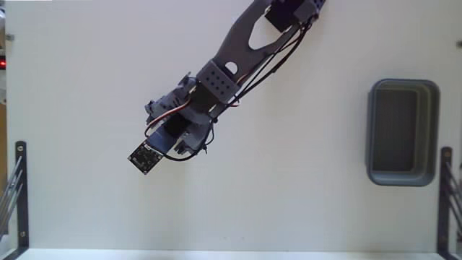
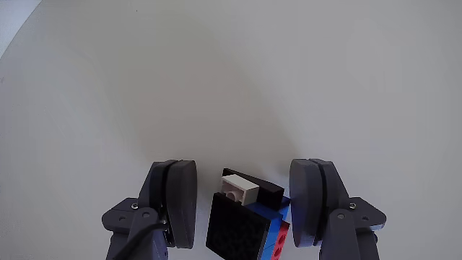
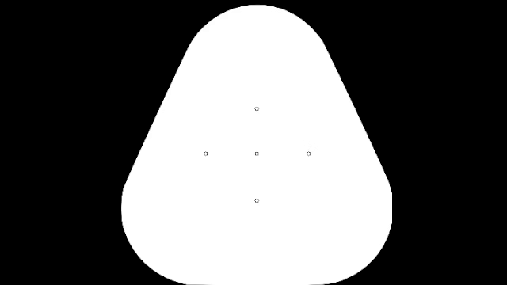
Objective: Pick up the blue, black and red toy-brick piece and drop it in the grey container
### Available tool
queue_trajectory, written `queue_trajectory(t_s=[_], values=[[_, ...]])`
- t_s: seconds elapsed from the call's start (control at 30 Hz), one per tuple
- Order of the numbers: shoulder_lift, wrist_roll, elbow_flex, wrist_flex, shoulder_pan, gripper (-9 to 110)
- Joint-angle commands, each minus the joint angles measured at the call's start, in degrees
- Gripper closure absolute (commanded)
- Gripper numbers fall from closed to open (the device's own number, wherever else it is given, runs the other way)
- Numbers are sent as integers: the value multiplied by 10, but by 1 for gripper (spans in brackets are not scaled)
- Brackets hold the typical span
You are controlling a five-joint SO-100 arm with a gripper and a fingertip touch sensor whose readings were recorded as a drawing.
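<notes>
In the wrist view the toy-brick piece [image 2: 249, 224] sits tilted between my gripper [image 2: 244, 182] fingers. It is mostly black, with a white brick on top and blue and red bricks on its right side. The gripper is open around it: the right finger [image 2: 312, 202] touches the blue side, and a narrow gap separates the left finger [image 2: 177, 202] from the black side. In the fixed view the gripper [image 1: 172, 101] points down at left of centre and hides the piece. The grey container [image 1: 403, 85] stands empty at the far right, well away from the gripper.
A dark square circuit board [image 1: 146, 157] with wires hangs off the arm's lower end. Black metal rails stand at the lower left edge [image 1: 19, 189] and lower right edge [image 1: 447, 196]. The white table [image 1: 303, 180] runs bare between arm and container.
</notes>
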Motion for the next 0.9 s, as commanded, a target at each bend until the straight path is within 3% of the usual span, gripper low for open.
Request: queue_trajectory(t_s=[0.0, 0.87], values=[[18, 0, 1, -2, 11, 26], [18, 0, 1, -2, 11, 33]])
